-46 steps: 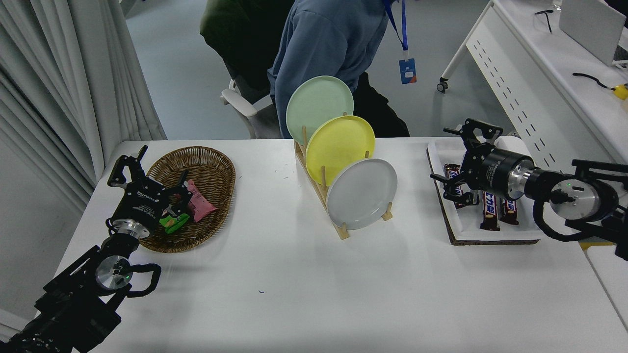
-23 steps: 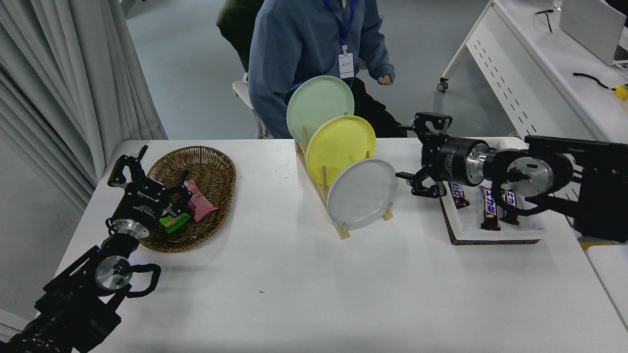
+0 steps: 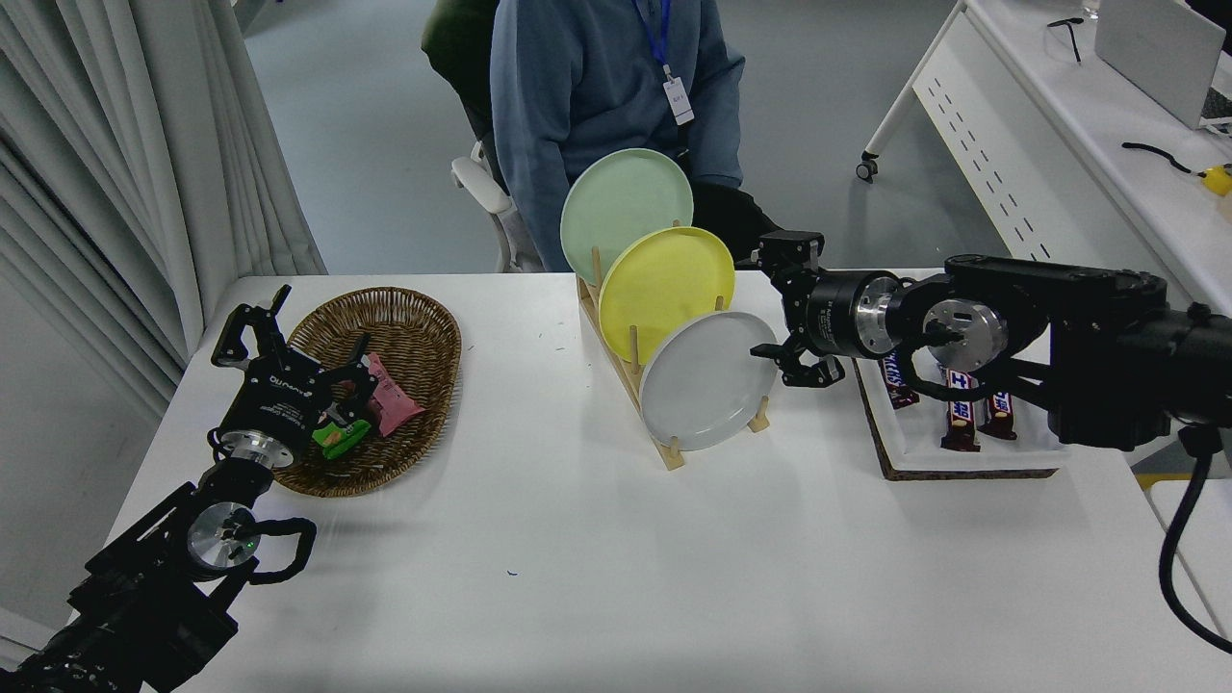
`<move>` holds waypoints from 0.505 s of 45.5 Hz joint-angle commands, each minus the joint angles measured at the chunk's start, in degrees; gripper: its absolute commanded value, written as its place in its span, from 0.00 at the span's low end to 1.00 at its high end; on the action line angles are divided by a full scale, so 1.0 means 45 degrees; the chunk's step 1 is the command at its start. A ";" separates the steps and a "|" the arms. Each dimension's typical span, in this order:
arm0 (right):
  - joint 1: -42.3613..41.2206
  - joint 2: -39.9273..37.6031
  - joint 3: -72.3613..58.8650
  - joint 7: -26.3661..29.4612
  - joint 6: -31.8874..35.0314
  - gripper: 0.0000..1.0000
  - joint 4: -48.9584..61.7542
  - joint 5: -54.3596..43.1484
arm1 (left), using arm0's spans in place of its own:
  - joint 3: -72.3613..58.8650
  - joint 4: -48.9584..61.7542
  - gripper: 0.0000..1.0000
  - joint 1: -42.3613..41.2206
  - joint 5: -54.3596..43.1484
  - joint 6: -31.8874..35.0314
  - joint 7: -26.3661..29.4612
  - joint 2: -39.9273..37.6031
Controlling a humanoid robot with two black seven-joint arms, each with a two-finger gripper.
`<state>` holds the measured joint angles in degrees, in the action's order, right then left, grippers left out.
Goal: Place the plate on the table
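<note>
The light-grey plate (image 3: 707, 381) stands on edge in the front slot of a wooden rack (image 3: 664, 445) on the white table (image 3: 597, 568). Behind it stand a yellow plate (image 3: 666, 289) and a pale green plate (image 3: 626, 206). My right gripper (image 3: 776, 310) is open, coming in from the right, its fingers just off the grey plate's upper right rim, one above and one below. It holds nothing. My left gripper (image 3: 289, 339) is parked at the lower left, open over a wicker basket.
The wicker basket (image 3: 385, 385) holds snack packets at the left. A white tray (image 3: 953, 438) with chocolate bars lies under my right arm. A person in a blue top sits at the far side behind the rack. A white desk (image 3: 1049, 135) stands at the back right.
My right gripper has moved left from over the tray to the grey plate's right rim. The person has turned and shifted on the chair. The left arm has not moved.
</note>
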<state>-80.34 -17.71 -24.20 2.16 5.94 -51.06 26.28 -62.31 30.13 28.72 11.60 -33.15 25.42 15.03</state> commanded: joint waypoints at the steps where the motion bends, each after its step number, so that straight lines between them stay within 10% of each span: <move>1: 0.0061 0.0965 0.0163 0.0048 -0.0049 0.99 0.0936 0.0077 | 0.0000 0.0003 1.00 -0.0014 0.0000 0.0003 -0.0005 0.0000; 23: 0.0647 0.2196 0.0222 0.0672 -0.0108 0.99 0.2617 0.1152 | 0.0000 -0.0016 1.00 -0.0014 0.0000 0.0003 -0.0005 0.0000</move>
<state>-78.40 -10.05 -23.42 3.31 5.55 -41.86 29.91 -62.31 30.13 28.72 11.60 -33.16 25.40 15.03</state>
